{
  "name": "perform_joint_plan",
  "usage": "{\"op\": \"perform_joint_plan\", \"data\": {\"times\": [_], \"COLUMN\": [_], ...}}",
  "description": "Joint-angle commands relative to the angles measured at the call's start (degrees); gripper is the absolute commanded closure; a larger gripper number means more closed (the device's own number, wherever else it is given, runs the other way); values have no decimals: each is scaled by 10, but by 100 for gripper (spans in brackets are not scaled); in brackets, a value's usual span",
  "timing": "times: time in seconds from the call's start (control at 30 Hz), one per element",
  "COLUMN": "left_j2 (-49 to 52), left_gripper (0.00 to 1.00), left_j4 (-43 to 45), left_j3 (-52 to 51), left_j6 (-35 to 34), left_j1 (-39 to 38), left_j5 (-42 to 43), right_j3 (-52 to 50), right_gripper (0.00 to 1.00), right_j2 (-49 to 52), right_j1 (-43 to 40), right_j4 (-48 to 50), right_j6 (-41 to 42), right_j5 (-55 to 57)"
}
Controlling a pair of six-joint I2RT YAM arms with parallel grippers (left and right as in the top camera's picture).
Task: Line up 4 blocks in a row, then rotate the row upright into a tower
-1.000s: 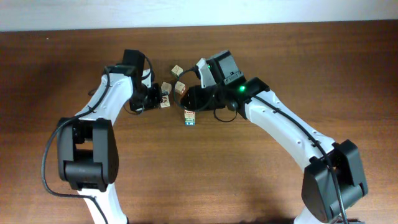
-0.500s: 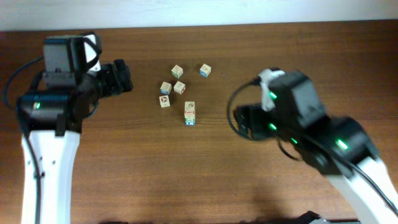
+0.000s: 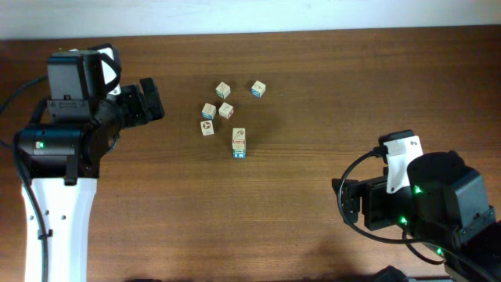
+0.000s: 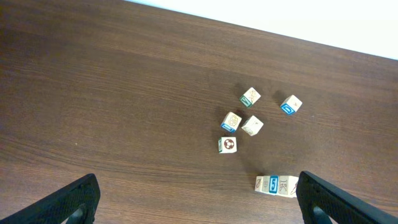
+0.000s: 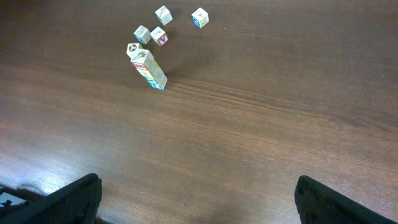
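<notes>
The blocks (image 3: 226, 110) lie in a loose cluster on the bench (image 3: 329, 70) in the overhead view, toward its far side and about midway between the arms. There are five single cubes, with the blue-faced cube (image 3: 258, 88) a little apart to the right, and nearer the robot is a short column of cubes (image 3: 239, 143). That is more than the four the task names. The left arm (image 3: 63, 149) and the right arm (image 3: 438, 207) both stand well apart from the cluster and touch nothing. From the left wrist, the left jaws are spread wide with the column in view between the fingertips (image 4: 78, 198), by the right one. The single cubes sit flat and separate, among them the cube with a red-brown round figure (image 4: 227, 145), and the column shows a bright blue face. From the right wrist, the right jaws are likewise wide and empty. The column rises from the bench with its shadow beside it, the loose cubes behind it. Nothing is held and no cube sits tilted mid-turn, so I judge that no rotation is in hand right now. These views cannot show which cubes already present a new face, so how many of the four remain is uncertain.
</notes>
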Motion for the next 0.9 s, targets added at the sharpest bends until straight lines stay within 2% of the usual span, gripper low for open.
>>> {"op": "perform_joint_plan", "data": {"times": [0.0, 0.1, 0.2, 0.27, 0.47, 0.63, 0.73, 0.87], "left_j2": [-2, -2, -2, -2, -2, -2, -2, -2], "left_gripper": [1, 1, 1, 1, 1, 1, 1, 1], "left_j4": [-1, -1, -1, -1, -1, -1, -1, -1], "left_j3": [7, 7, 7, 7, 7, 7, 7, 7], "left_j6": [0, 0, 0, 0, 0, 0, 0, 0], "left_j1": [2, 2, 2, 2, 2, 2, 2, 2], "left_j5": [-6, -6, -6, -6, -6, -6, -6, -6], "right_j3": [1, -30, -115, -198, -445, -639, -731, -794], "right_gripper": [1, 2, 2, 1, 1, 1, 1, 2], "right_j2": [6, 9, -34, -87, -271, -422, -478, -513], "right_j1": [-1, -10, -69, -112, -184, -196, -196, -197], "right_j4": [25, 115, 250, 334, 525, 654, 731, 788], "right_j6": [-10, -19, -123, -160, -160, -160, -160, -160], "right_j5": [14, 38, -27, -61, -83, -80, -64, -37]}}
